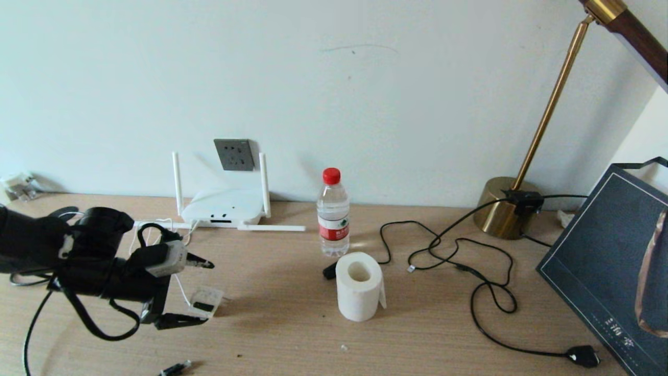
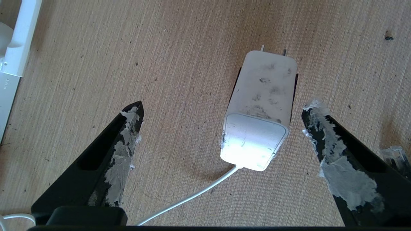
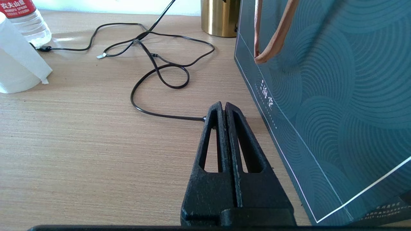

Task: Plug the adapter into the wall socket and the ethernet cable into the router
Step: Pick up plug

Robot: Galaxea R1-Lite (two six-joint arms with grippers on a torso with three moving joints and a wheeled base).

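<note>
- Lower left of the head view: a clear-tipped plug end (image 1: 175, 368) lying on the desk (image 1: 292, 334) at the bottom edge.
- Just above it, left gripper (image 1: 201, 292) spread wide, one finger on either side of the adapter (image 1: 204, 302), touching neither in the left wrist view.
- Adapter (image 2: 260, 109) lying flat on the wood, prongs pointing away from the wrist, thin white cord (image 2: 189, 199) running back toward the arm.
- Right gripper (image 3: 223, 107) pressed together, empty, low over the desk beside a dark paper bag (image 3: 321, 96); outside the head view.
- Centre: toilet roll (image 1: 358, 285), water bottle (image 1: 333, 211) behind it.
- Right of centre: black cord (image 1: 469, 261) looping toward the brass lamp (image 1: 503, 209).
- Far left-centre: router (image 1: 223, 208) against the wall, wall socket (image 1: 234, 154) just above it, nothing plugged in.
</note>
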